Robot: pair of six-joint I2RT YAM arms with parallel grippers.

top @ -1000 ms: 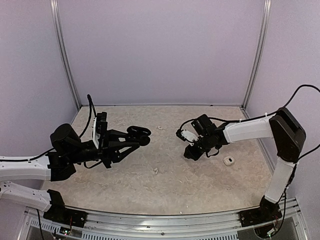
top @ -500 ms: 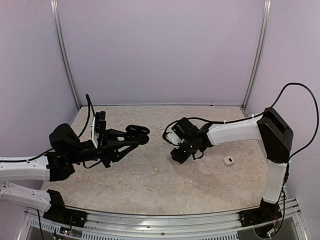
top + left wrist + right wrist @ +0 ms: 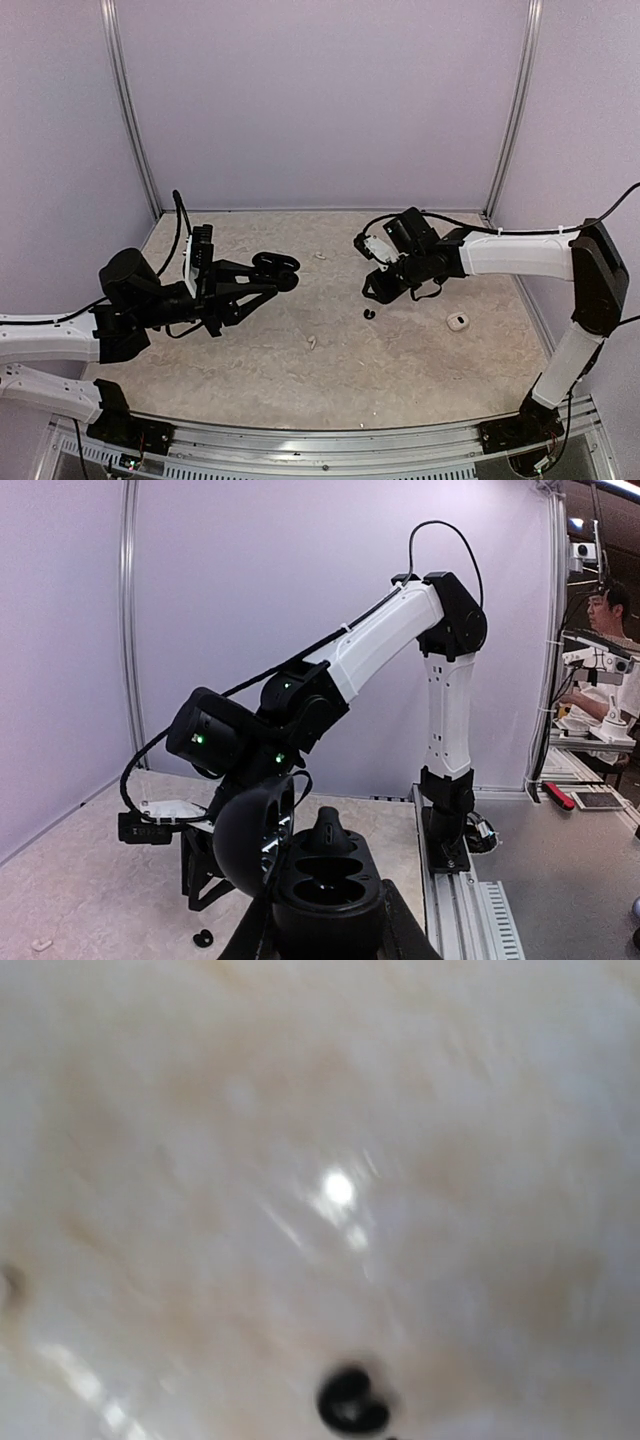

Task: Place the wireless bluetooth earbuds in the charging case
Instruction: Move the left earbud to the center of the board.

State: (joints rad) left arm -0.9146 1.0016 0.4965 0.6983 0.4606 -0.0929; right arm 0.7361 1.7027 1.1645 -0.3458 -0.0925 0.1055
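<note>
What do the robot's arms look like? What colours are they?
The left arm and right arm have white tube parts joined by chunky black joints. Thin black cables run along them. The left end effector and right end effector are black, each with a small white block behind it. Tiny green lights glow on the right arm's wrist.

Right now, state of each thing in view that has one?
Case: open, lid swung back, clamped in left gripper.
Left gripper: shut on case.
Black bud: loose on table, just under right gripper, not held.
Right gripper: over the table, holding nothing visible; open or shut unclear.
White block: loose on table, far right, untouched.
</note>
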